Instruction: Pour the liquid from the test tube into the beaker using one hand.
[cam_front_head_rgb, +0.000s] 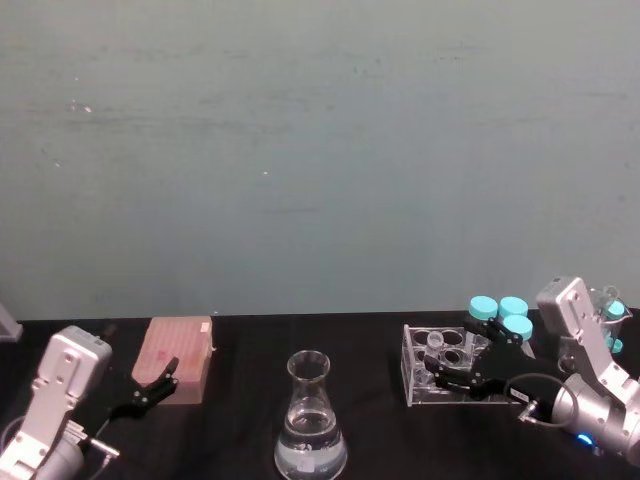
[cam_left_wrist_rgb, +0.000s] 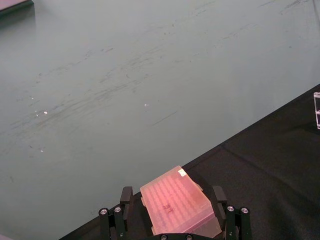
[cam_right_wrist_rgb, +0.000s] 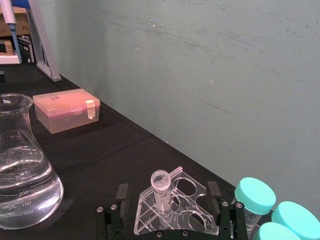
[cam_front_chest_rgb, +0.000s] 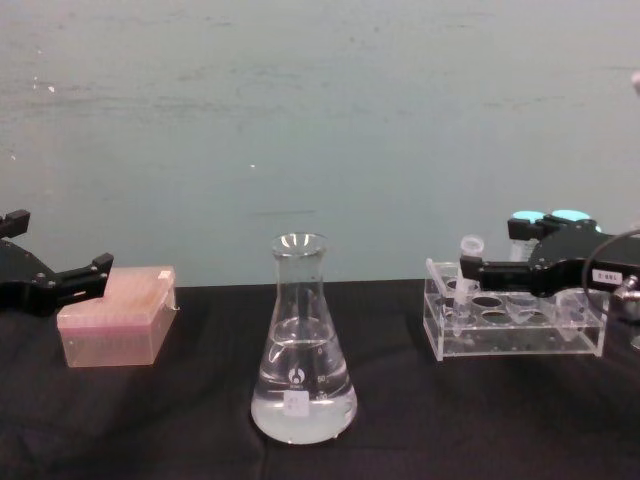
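The test tube (cam_right_wrist_rgb: 161, 186), small, clear and uncapped, stands upright in a clear rack (cam_right_wrist_rgb: 189, 194) on the right of the table. My right gripper (cam_right_wrist_rgb: 167, 199) is open over the right part of the rack, its fingers spread to either side of the tube without touching it. The chest view shows the test tube (cam_front_chest_rgb: 467, 268) beside the right gripper (cam_front_chest_rgb: 482, 270). I cannot tell whether the tube holds liquid. The beaker (cam_front_head_rgb: 310, 420), a conical flask, stands at the table's middle with clear liquid (cam_front_chest_rgb: 300, 395) in its base. My left gripper (cam_front_head_rgb: 152, 388) stands open at the left, by the pink box.
A pink translucent box (cam_front_head_rgb: 178, 358) lies at the left, just ahead of the left fingers (cam_left_wrist_rgb: 126, 199). Larger tubes with teal caps (cam_front_head_rgb: 500, 312) stand at the rack's far side. The black table meets a teal wall close behind.
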